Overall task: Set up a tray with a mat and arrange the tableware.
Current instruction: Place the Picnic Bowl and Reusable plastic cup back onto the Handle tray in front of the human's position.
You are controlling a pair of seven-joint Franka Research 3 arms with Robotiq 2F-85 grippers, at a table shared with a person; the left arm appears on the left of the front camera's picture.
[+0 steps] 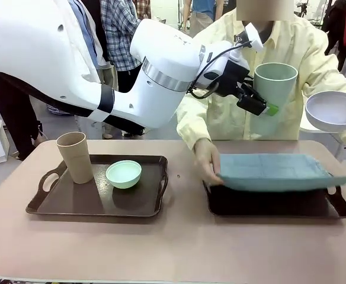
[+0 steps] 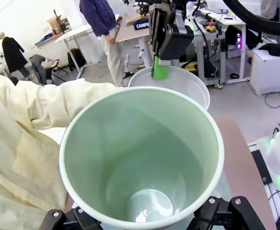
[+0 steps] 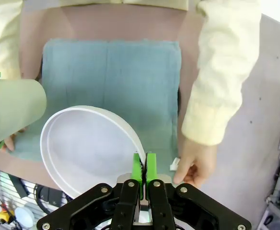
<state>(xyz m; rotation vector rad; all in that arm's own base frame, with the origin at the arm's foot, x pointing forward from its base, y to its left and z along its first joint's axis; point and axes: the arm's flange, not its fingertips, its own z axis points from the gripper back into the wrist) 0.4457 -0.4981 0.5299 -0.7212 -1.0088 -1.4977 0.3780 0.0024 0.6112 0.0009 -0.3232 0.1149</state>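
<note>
My left gripper (image 1: 268, 106) is clamped on the tall pale green handleless cup (image 1: 275, 89), held aloft. My right gripper (image 3: 144, 167) pinches the rim of the small pale greyish-white bowl (image 3: 87, 148). Below them, the person's hand (image 1: 207, 161) holds a teal cloth mat (image 1: 274, 171) across the dark plastic tray (image 1: 268, 205).

Bright, even overhead light; soft shadows. Mild glare inside pale green cup (image 2: 140, 158). Wrist views bowed at edges.

It was a robotics lab, an open shared room. A white robot arm (image 1: 72, 53) stretched over the table (image 1: 173, 248). Beyond it stood work desks (image 2: 75, 34) with electronics and a red button (image 2: 210, 26), cardboard boxes (image 2: 53, 21), loose cables (image 2: 274, 98) on a pale floor (image 2: 236, 105), and people standing (image 2: 104, 33) about.
</note>
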